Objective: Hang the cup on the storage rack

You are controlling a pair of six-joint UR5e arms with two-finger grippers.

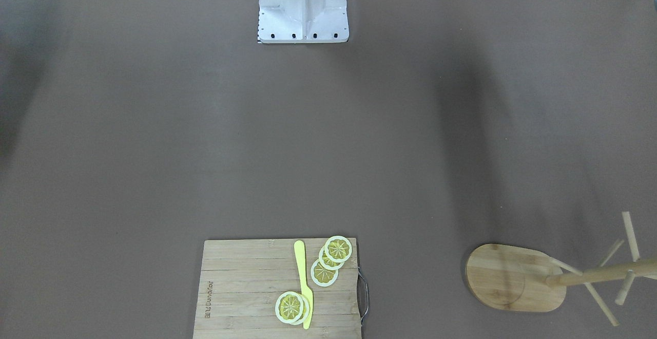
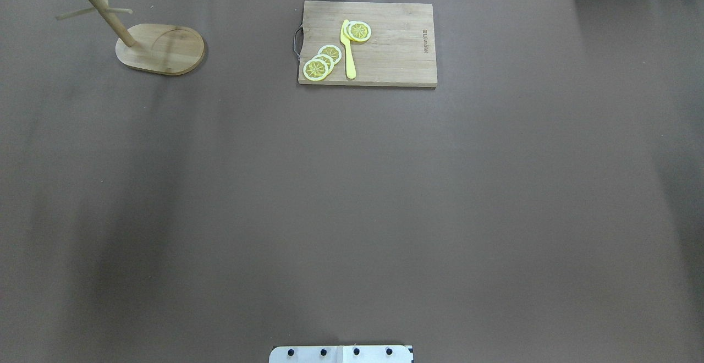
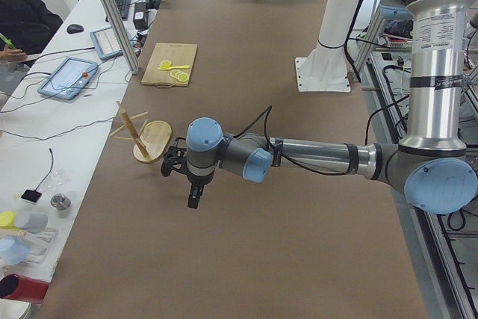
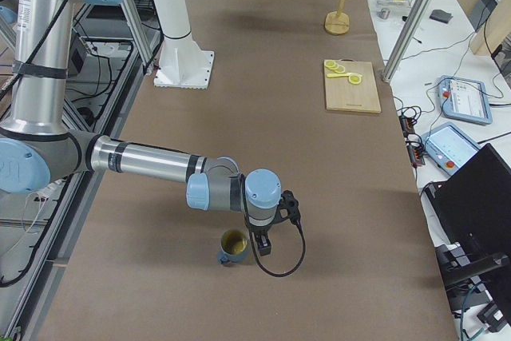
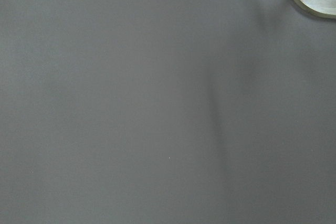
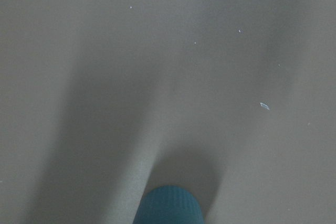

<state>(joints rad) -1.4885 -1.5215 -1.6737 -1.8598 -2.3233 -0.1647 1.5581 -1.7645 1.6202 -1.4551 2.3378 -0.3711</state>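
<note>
A long table covered in brown, seen from several cameras. In the overhead view the storage rack, a light wooden mug tree on an oval base, stands at about 10 o'clock, near the far left corner. Its pegs are bare. A bamboo cutting board lies at 12 o'clock, carrying lemon slices and a yellow knife.

The cup is outside the overhead view. The right-end camera shows it standing upright on the table, its yellowish-green inside facing up, at the end of the table opposite the rack. The right gripper hangs just beside it, with the cup at about 9 o'clock from the gripper. Whether its jaws are wide or narrow cannot be told. Its wrist camera catches only the cup's blue top edge at 6 o'clock.

The left gripper hovers above bare table near the rack, with the rack at about 10 o'clock from it in the left-end view. Its opening cannot be told either.

By the look of it, the task has barely begun: the cup is not lifted. Grasping it, carrying it the length of the table and hooking its handle on a peg all remain.
</note>
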